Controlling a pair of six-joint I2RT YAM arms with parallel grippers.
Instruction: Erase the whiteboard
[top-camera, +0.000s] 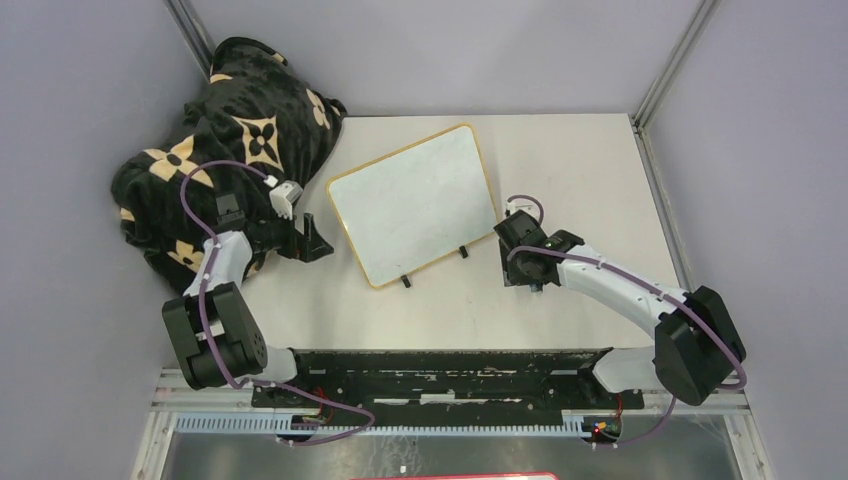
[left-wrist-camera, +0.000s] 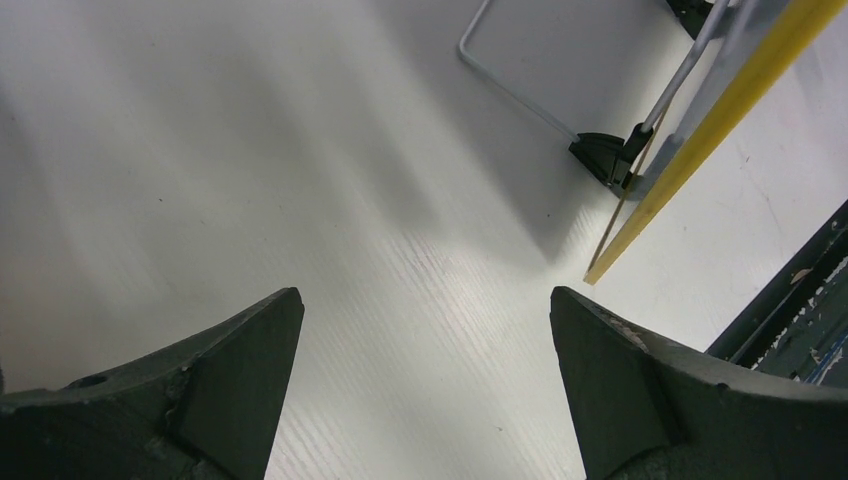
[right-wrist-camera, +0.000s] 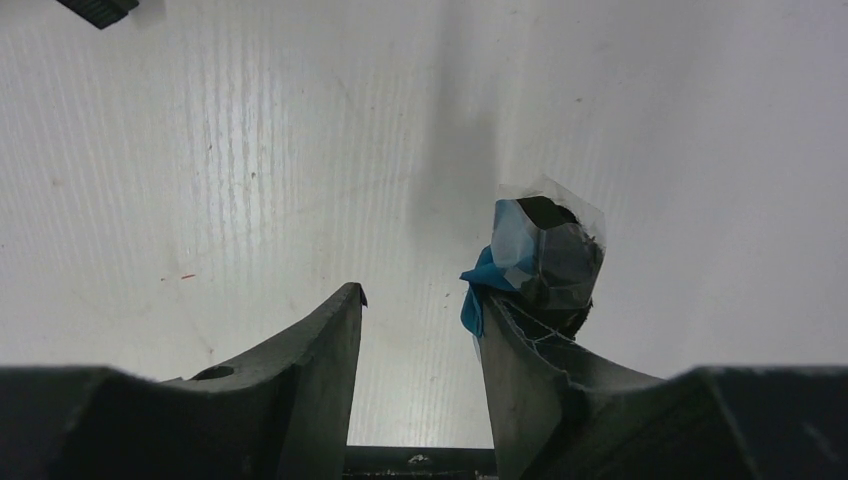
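Top external shows the table (top-camera: 560, 170), the blanket (top-camera: 220, 130) far-left, and the whiteboard (top-camera: 412, 205) mid-table, seemingly blank. Left gripper (left-wrist-camera: 425, 310) gapes beside it. Right gripper (right-wrist-camera: 420, 300) stands parted, a taped wad (right-wrist-camera: 550, 255) against one finger: best to lift straight, avoiding snags.

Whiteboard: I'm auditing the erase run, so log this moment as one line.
whiteboard: no writing visible | left gripper: open, empty, over table | right gripper: open, empty, beside whiteboard

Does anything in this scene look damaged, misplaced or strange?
One finger of the right gripper carries a dark lump wrapped in clear film and blue tape at its tip; the other finger is bare.
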